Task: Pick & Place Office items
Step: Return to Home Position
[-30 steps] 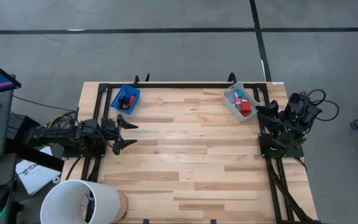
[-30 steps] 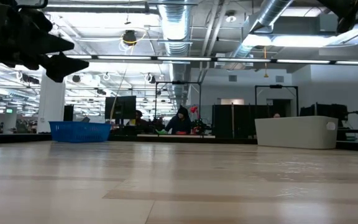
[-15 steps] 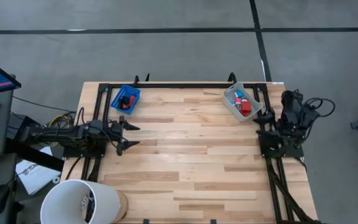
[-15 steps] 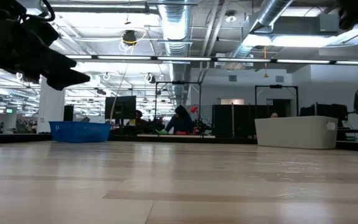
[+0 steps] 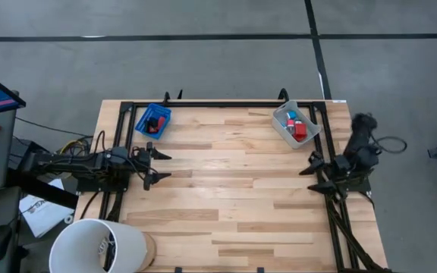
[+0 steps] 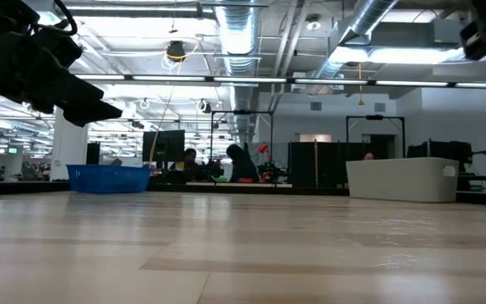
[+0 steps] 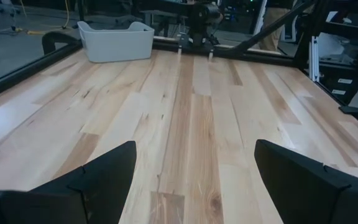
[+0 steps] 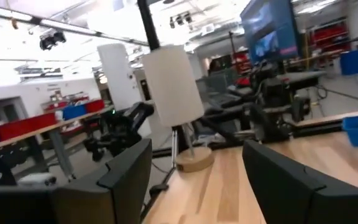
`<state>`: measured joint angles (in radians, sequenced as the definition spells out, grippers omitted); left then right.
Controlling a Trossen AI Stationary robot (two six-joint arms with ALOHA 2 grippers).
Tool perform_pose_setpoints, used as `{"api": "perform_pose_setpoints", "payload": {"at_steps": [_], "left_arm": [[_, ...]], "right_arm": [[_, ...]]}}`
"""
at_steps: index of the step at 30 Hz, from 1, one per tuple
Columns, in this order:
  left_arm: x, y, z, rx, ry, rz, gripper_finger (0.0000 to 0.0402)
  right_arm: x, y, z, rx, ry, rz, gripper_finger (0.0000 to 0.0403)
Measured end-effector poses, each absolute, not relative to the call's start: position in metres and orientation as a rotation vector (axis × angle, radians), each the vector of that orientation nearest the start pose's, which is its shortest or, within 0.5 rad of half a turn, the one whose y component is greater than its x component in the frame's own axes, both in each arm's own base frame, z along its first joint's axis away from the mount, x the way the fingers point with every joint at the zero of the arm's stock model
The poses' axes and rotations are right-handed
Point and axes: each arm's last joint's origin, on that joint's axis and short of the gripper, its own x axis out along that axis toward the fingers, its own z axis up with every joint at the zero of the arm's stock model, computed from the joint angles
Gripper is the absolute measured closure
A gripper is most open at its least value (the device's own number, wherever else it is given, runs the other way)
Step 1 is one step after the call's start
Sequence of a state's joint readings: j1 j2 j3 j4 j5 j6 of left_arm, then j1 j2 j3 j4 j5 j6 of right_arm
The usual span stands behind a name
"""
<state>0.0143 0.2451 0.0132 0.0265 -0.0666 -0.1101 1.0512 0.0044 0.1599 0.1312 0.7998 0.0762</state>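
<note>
Left gripper (image 5: 160,166) sits at the left edge of the tabletop (image 5: 226,189), arm stretched low along its base and pointing inward. Fingers are spread wide and hold nothing; the left wrist view shows only bare wood between them. The low view has it hanging above the surface, not touching. My read: it's parked clear of the work area, open because there's nothing left to carry.

Blue tray (image 5: 142,117) sits at the back-left corner, just behind that gripper and apart from it. Some of the office items (image 5: 155,123) are in it: red and black pieces bunched together. Can't split them further.

Middle of the tabletop: no loose piece shows in the high view.

Grey bin (image 5: 281,130) sits at the back-right, angled. It holds the other pieces: a red block (image 5: 300,131), a blue bit and something white, packed close. So everything is in one container or the other, which fits a finished sort.

Right gripper (image 5: 309,176) sits at the right edge, in front of the bin and apart from it, arm folded over its base. Fingers are spread and empty; the right wrist view is tilted and looks out past the table edge into the room. Judgement: both arms are parking at home. The placing looks done, and the only thing to watch is that the right arm stays off the bin.
</note>
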Motion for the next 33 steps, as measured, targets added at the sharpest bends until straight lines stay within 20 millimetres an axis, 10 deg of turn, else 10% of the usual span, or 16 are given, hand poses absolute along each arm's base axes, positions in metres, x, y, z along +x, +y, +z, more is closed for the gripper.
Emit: {"api": "perform_pose_setpoints", "payload": {"at_steps": [6,33], "left_arm": [[0.111,0.004,0.150,-0.104,0.201,0.092,0.0078],[0.111,0.003,0.151,-0.105,0.187,0.090,0.0078]], "right_arm": [[0.081,0.049,0.184,0.320,-0.142,0.313,0.0158],[0.097,0.006,0.167,0.064,-0.012,0.060,0.0158]]}}
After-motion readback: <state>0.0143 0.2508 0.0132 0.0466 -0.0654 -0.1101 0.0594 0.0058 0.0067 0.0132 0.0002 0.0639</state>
